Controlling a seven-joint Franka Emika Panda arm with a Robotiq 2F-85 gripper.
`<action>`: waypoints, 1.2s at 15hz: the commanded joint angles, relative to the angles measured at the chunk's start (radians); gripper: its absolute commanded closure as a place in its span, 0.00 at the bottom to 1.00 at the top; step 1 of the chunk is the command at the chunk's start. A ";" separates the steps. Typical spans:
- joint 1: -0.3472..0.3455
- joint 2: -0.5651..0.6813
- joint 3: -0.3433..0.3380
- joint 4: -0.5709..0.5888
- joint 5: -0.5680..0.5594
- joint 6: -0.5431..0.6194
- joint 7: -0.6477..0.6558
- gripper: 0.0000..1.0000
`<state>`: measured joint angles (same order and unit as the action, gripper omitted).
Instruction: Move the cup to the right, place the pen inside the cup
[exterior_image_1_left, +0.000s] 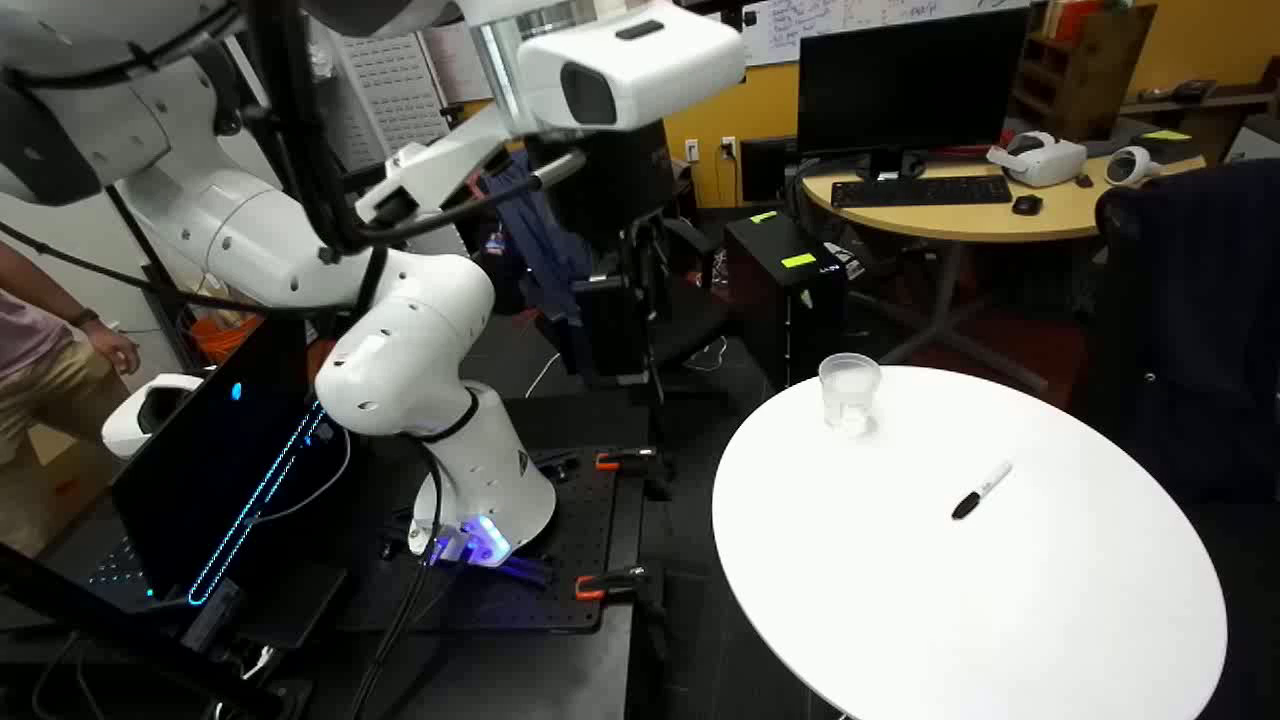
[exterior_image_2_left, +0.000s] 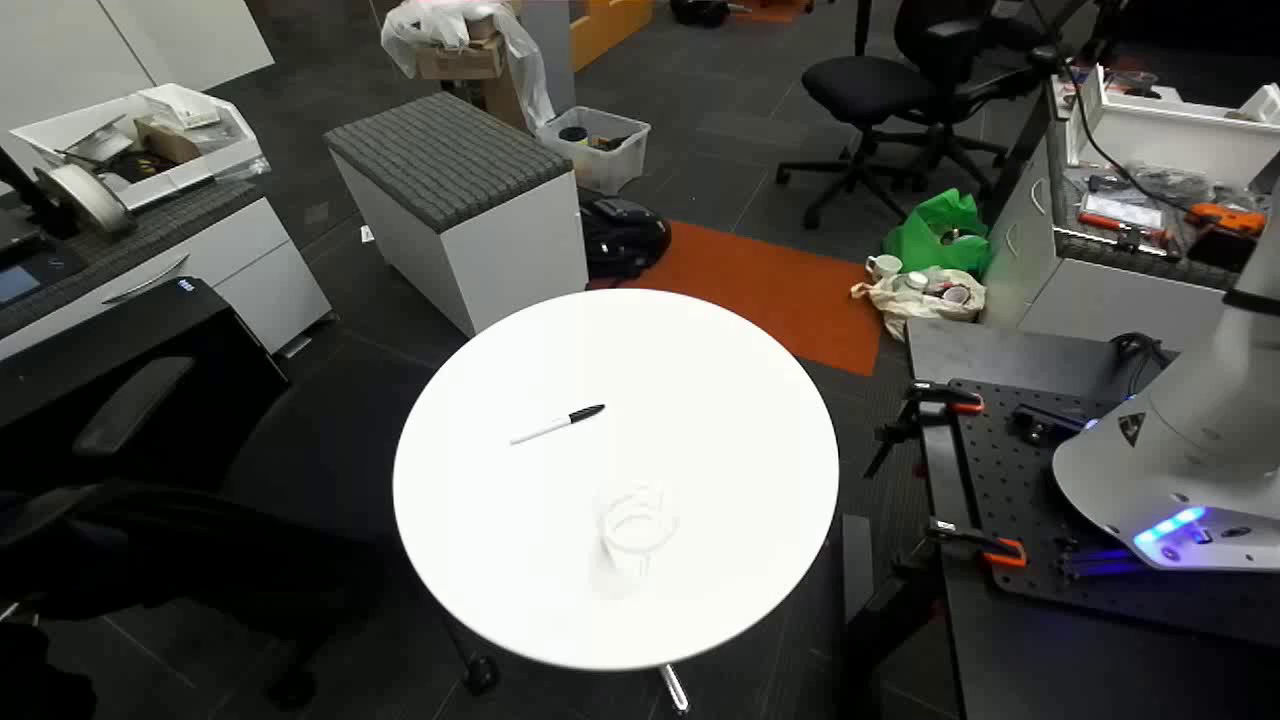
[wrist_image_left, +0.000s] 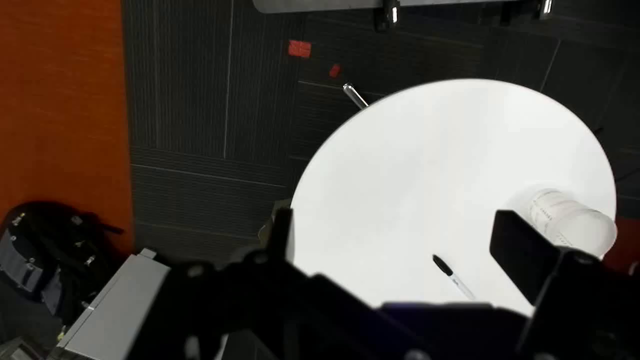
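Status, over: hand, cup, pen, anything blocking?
Hand open, holding nothing. Cup upright on white table. Pen lying on tabletop, apart from cup. No obstruction seen between them.

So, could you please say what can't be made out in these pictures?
Wrist view: markings on the pen and cup, too small to read.
In an exterior view: person, head cut off by the left edge.
In an exterior view: arm, upper part cut off by the right edge.

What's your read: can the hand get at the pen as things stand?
Probably yes: the pen lies uncovered on the white table, apart from the cup, and the hand is open.
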<state>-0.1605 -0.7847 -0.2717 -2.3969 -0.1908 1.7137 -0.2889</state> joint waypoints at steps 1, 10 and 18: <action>0.004 0.000 -0.002 0.003 -0.001 -0.003 0.002 0.00; 0.004 0.000 -0.002 0.003 -0.001 -0.003 0.002 0.00; 0.042 0.026 0.018 0.007 0.008 0.067 0.003 0.00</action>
<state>-0.1409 -0.7831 -0.2664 -2.3969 -0.1905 1.7360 -0.2889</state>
